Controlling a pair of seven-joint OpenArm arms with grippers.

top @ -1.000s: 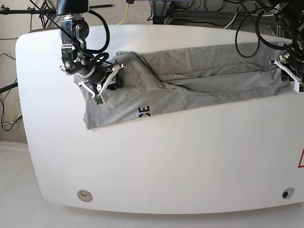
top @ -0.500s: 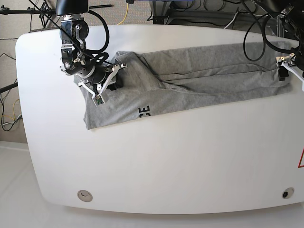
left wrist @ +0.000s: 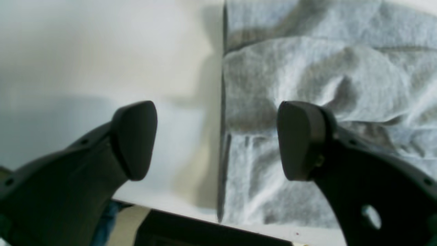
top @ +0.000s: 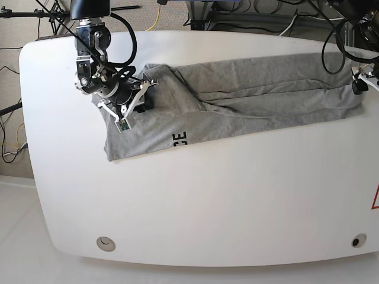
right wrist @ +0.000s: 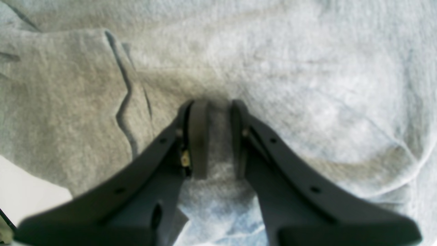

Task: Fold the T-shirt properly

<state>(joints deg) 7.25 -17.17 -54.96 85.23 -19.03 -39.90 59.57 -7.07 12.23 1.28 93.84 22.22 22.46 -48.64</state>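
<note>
The grey T-shirt [top: 254, 97] lies in a long, creased band across the far half of the white table [top: 207, 195], with black letters [top: 179, 139] showing at its near edge. On the left of the base view, my right gripper [top: 140, 100] is nearly shut above the T-shirt [right wrist: 307, 85], holding nothing. The right wrist view shows cloth below the fingers of this gripper [right wrist: 215, 136]. My left gripper [top: 360, 83] hangs open just past the shirt's right end. In the left wrist view it [left wrist: 216, 140] straddles the T-shirt [left wrist: 324, 68] at its straight edge, holding nothing.
Cables and stands crowd the floor beyond the table's far edge. Two round fittings sit near the front edge, one on the left [top: 106, 243] and one on the right [top: 357, 241]. A red triangle mark [top: 375, 198] shows at the right edge.
My left gripper has opened, let go of the shirt's right end and moved slightly to the right. The right gripper has stayed put.
</note>
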